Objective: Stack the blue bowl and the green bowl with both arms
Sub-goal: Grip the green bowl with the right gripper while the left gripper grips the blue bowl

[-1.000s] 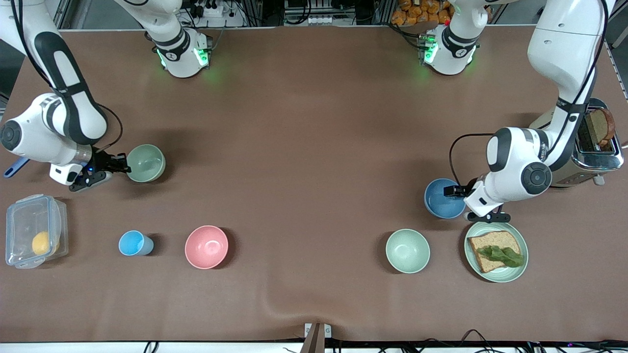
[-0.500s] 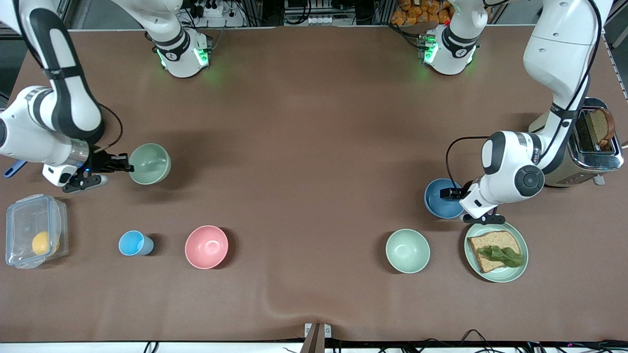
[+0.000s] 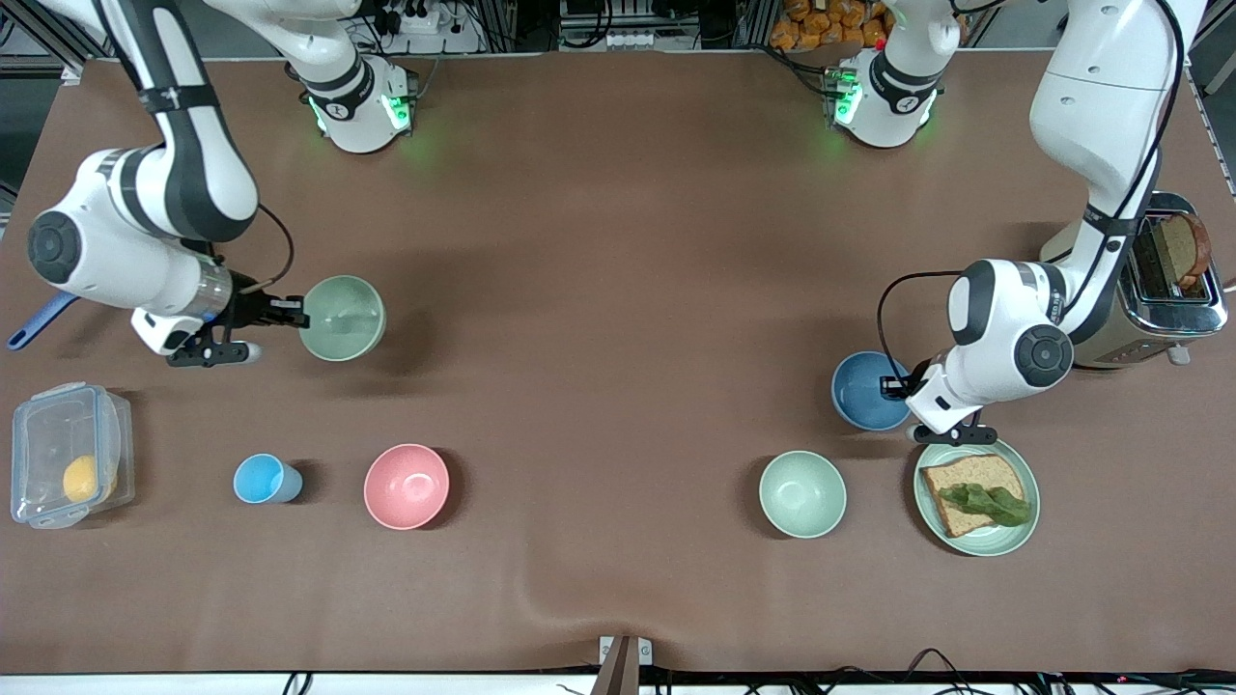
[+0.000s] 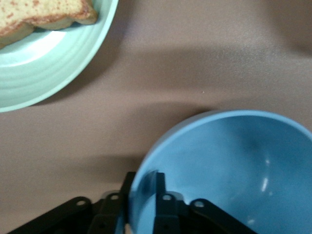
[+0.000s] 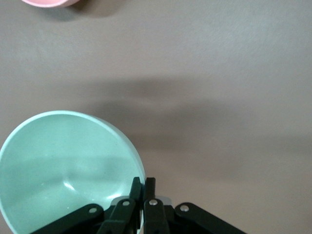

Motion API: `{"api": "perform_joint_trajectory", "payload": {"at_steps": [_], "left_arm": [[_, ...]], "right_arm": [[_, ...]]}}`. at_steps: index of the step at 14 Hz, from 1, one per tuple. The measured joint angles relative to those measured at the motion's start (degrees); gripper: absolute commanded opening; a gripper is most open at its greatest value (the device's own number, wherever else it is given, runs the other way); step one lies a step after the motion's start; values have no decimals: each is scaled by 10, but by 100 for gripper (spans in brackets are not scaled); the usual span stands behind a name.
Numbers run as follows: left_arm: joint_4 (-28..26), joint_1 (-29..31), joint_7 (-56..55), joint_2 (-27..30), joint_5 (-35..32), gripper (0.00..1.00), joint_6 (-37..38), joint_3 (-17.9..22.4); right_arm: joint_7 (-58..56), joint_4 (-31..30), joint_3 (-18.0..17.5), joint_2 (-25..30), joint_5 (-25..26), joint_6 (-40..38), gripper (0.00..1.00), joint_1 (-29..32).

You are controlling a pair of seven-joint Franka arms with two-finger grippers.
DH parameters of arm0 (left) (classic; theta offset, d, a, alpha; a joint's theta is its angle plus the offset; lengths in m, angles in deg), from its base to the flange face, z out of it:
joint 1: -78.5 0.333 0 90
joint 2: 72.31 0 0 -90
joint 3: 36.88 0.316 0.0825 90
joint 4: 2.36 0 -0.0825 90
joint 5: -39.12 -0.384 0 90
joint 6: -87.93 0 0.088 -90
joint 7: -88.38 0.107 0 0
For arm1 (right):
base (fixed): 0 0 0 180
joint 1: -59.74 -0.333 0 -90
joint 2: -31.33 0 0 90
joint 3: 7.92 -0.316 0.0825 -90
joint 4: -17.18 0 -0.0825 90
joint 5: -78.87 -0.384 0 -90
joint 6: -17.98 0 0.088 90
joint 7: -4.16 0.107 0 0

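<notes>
Right hand (image 3: 290, 317) is clamped on the green bowl's (image 3: 342, 318) rim, holding it above the tabletop (image 3: 618, 290) for carrying, while left hand (image 3: 893, 388) pinches the blue bowl's (image 3: 864, 390) rim beside the plate (image 3: 1025, 526), prob. ready for stacking.

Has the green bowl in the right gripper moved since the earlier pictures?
Yes. The green bowl, held by the right gripper, moved toward the table's middle, closer to the pink bowl.

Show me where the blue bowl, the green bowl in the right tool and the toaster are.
blue bowl (image 3: 862, 388): front view, inner bottom.
green bowl (image 3: 345, 317): front view, inside of the bowl.
toaster (image 3: 1180, 311): front view, metal top near the slots.
</notes>
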Motion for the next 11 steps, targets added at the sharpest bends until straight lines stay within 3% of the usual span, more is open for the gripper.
{"api": "perform_joint_trajectory", "payload": {"at_steps": [6, 11], "left_arm": [[4, 0, 0, 5, 0, 0, 1, -3], [11, 4, -4, 8, 0, 0, -3, -2]], "right_arm": [[262, 7, -2, 9, -1, 19, 0, -162], [491, 4, -2, -17, -1, 123, 0, -301]]}}
